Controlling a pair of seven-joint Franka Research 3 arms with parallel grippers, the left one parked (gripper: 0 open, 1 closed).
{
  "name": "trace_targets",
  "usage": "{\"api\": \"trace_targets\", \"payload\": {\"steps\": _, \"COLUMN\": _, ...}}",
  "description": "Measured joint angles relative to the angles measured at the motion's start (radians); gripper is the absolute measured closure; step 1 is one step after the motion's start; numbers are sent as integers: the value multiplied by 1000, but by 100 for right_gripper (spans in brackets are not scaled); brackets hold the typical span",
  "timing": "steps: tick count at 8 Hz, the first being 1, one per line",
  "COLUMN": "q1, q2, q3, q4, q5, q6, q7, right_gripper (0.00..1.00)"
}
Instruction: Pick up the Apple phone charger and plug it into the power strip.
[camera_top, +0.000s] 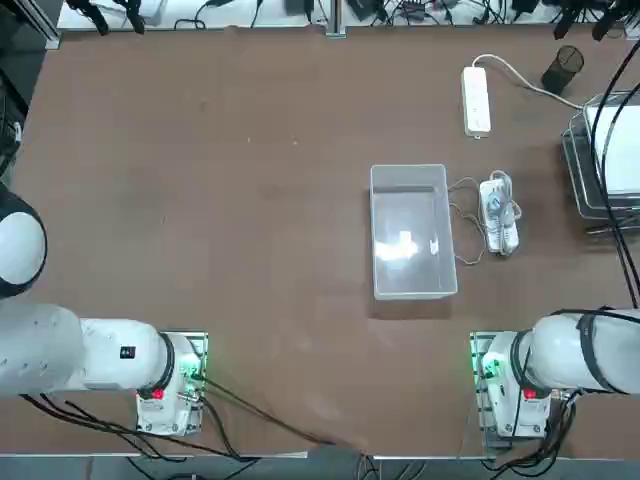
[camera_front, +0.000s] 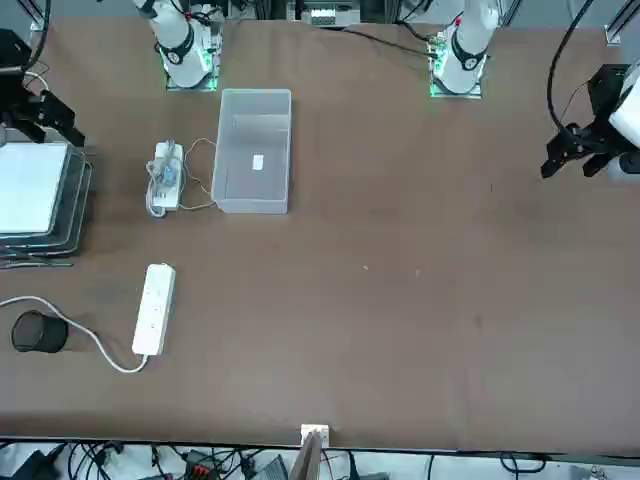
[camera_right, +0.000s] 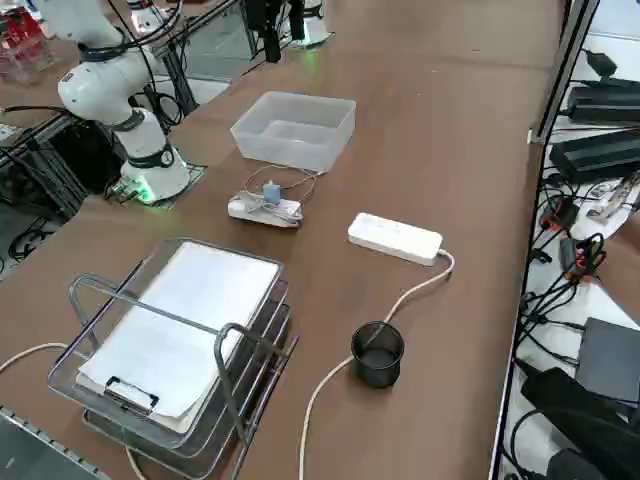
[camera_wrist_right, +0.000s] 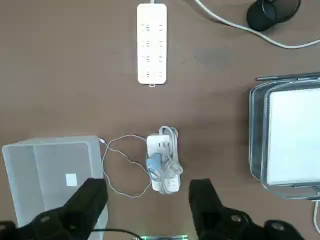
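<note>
The power strip (camera_top: 477, 100) (camera_front: 154, 307) (camera_right: 395, 238) (camera_wrist_right: 151, 42) is a long white bar lying flat near the table's far right, and its thick cord runs off toward the edge. The Apple phone charger (camera_top: 405, 243) (camera_front: 258, 162) (camera_wrist_right: 71, 179) shows as a small pale blue cube on the wire-wrapped white strip beside a clear plastic bin (camera_top: 372, 230) (camera_front: 222, 150) (camera_right: 300, 140) (camera_wrist_right: 30, 150). My right gripper (camera_wrist_right: 148, 186) hangs high above the table between the bin and a wire tray. Its fingers (camera_wrist_right: 92, 197) stand wide apart, so it is open with nothing in it.
A second white strip (camera_top: 498, 213) (camera_front: 165, 178) (camera_right: 265, 207) (camera_wrist_right: 162, 162) wrapped in thin wires lies beside the bin. A wire tray (camera_top: 585, 165) (camera_front: 80, 190) (camera_right: 150, 310) (camera_wrist_right: 255, 135) holding white paper sits at the right edge. A black mesh cup (camera_top: 563, 68) (camera_front: 38, 332) (camera_right: 377, 353) (camera_wrist_right: 272, 12) stands by the strip's cord.
</note>
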Motion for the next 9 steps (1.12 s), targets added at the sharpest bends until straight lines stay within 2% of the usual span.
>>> {"api": "trace_targets", "payload": {"steps": 4, "q1": 2, "q2": 0, "q3": 9, "q4": 0, "q5": 0, "q6": 0, "q7": 25, "right_gripper": 0}}
{"api": "trace_targets", "payload": {"steps": 7, "q1": 48, "q2": 16, "q3": 82, "q4": -47, "q5": -17, "q6": -1, "q7": 130, "right_gripper": 0}}
{"api": "trace_targets", "payload": {"steps": 9, "q1": 115, "q2": 21, "q3": 87, "q4": -141, "q5": -95, "q6": 8, "q7": 137, "right_gripper": 0}}
